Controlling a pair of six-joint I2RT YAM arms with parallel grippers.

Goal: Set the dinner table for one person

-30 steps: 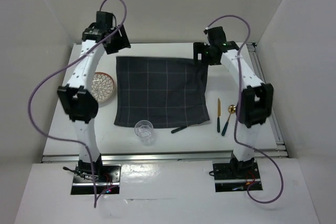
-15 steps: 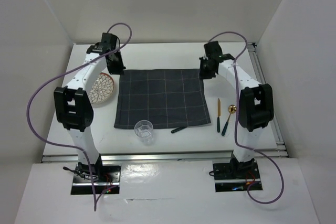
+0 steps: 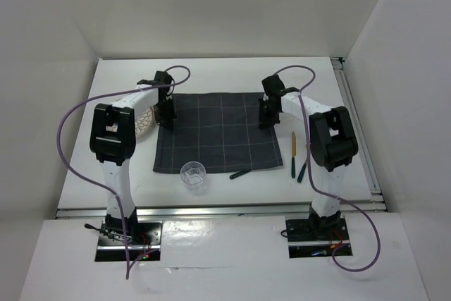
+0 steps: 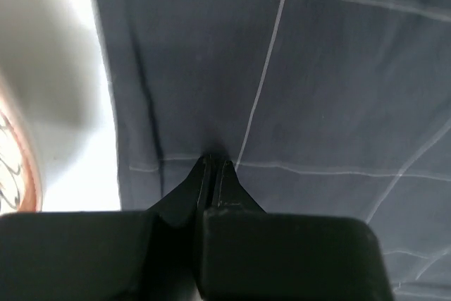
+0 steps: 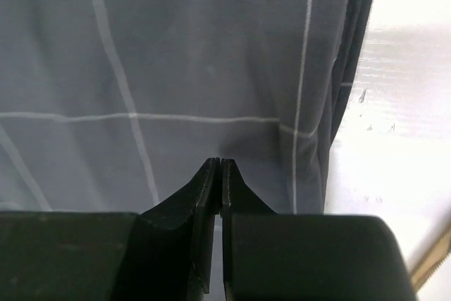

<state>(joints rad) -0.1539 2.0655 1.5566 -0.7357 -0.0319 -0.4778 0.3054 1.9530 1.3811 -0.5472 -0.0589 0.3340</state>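
We find the left fingers (image 4: 203, 177) and right fingers (image 5: 206, 177) closed tight, tips pressed on the placemat (image 3: 215, 132) near the middle of its left and right edges, mid-bench (image 3: 211, 68). We cannot tell whether fabric is caught. We recommend moving both edges evenly and low.

Bright, even light; wrist views are soft up close, glare bleaching the dinner table (image 5: 402, 103)
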